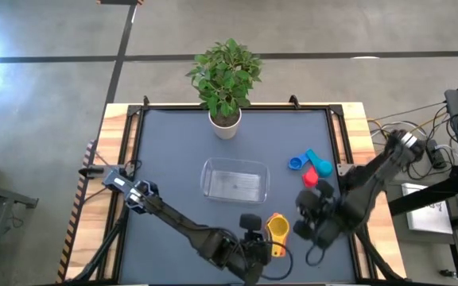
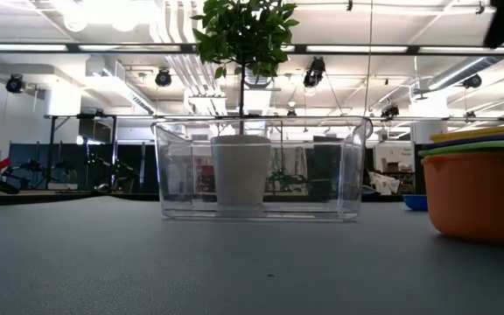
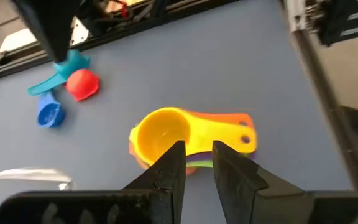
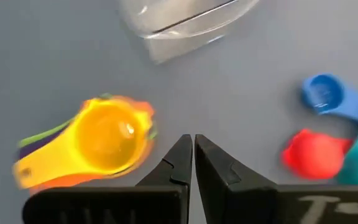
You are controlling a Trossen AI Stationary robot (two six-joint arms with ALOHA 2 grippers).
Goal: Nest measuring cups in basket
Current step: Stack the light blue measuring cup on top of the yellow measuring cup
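Note:
A nested stack of measuring cups [image 1: 277,229], yellow on top of purple, green and orange [image 2: 479,184], sits on its base on the table, near-right of the clear basket [image 1: 234,179]. A blue cup [image 1: 295,164], a teal cup [image 1: 316,159] and a red cup [image 1: 311,177] lie loose to the right of the basket. My left gripper [image 3: 197,149] hovers above the stack, narrowly open, with nothing between its fingers. My right gripper [image 4: 193,155] is shut and holds nothing, raised over the table between the stack and the loose cups.
A white pot with a green plant [image 1: 225,123] stands at the far edge behind the basket. Raised black rails [image 1: 355,143] frame the dark mat. Bare mat lies left of the basket and along the near left.

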